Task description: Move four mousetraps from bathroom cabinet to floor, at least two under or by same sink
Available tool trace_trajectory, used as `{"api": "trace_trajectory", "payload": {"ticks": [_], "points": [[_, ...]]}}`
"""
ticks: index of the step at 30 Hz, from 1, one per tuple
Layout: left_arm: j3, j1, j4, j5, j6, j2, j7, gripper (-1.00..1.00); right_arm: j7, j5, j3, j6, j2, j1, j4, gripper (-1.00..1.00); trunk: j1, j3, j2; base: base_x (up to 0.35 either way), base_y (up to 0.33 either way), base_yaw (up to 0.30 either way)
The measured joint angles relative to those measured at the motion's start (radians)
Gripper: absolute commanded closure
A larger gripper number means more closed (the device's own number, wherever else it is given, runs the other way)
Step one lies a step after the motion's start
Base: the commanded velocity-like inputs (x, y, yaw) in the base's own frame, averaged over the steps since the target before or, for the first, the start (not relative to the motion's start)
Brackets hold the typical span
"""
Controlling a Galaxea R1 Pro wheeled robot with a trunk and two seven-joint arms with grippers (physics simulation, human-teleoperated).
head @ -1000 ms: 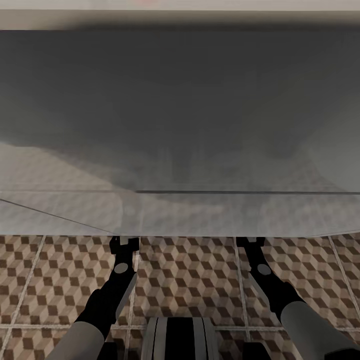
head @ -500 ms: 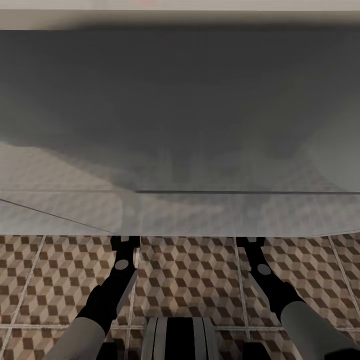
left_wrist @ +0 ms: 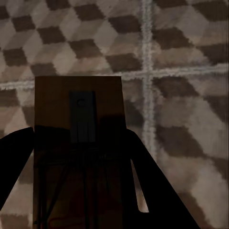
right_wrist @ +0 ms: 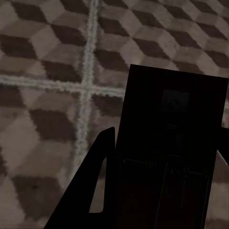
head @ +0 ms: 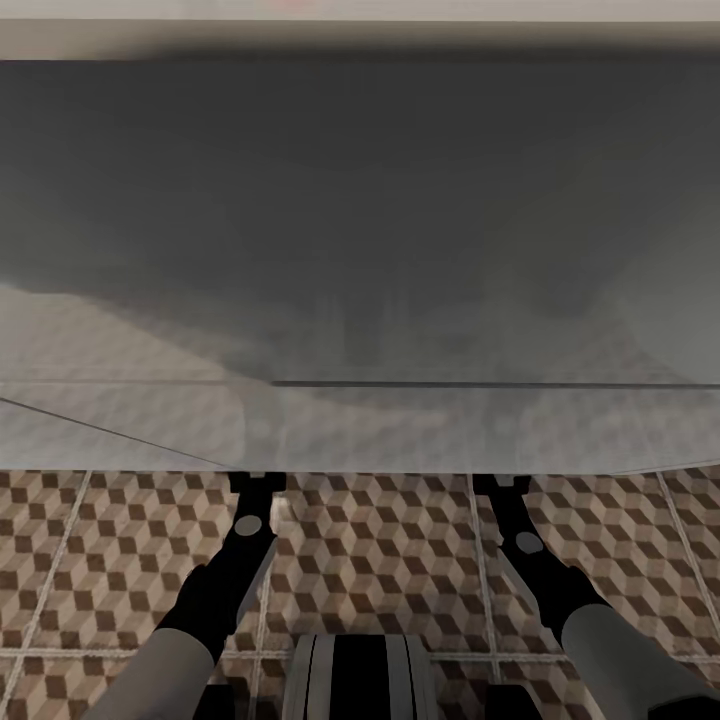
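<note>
In the left wrist view a dark-brown mousetrap (left_wrist: 100,90) with a small metal plate sits between my left gripper's (left_wrist: 78,136) black fingers, close above the cube-patterned bathroom floor (left_wrist: 186,52). The right gripper (right_wrist: 167,140) is shut on a second dark mousetrap (right_wrist: 176,90) over the same tiles (right_wrist: 47,57). In the head view both arms reach forward, and the left gripper (head: 255,487) and right gripper (head: 500,487) have their tips tucked under the edge of a wide grey-white body (head: 360,250). I cannot tell whether that body is the sink. The cabinet is out of view.
The grey-white body spans the full width of the head view, and its near edge (head: 400,468) runs just over the gripper tips. Floor pattern is reflected faintly in its lower part. Patterned floor (head: 380,550) lies between the arms, with the robot's trunk (head: 360,675) at the bottom.
My left arm has shifted slightly to the right, still holding its mousetrap. The right arm and the view have stayed put.
</note>
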Motion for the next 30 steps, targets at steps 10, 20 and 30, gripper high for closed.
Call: {"api": "trace_trajectory", "payload": {"ticks": [10,20,30], "points": [[0.001,0.000,0.006,-0.005,-0.007,-0.010,-0.015,1.00,0.000,0.001,0.000,-0.001,0.000,0.000,0.002,1.00,0.000,0.000,0.000,0.000,0.000,0.000],[0.001,0.000,0.006,-0.004,-0.010,-0.009,-0.017,1.00,0.019,-0.001,-0.002,0.000,0.000,0.000,0.002,1.00,0.000,0.000,0.000,0.000,0.000,0.000],[0.002,0.000,0.006,-0.003,-0.010,-0.009,-0.018,1.00,0.209,-0.108,-0.009,0.005,-0.002,0.000,0.003,1.00,0.000,0.000,0.000,0.000,0.000,0.000]]}}
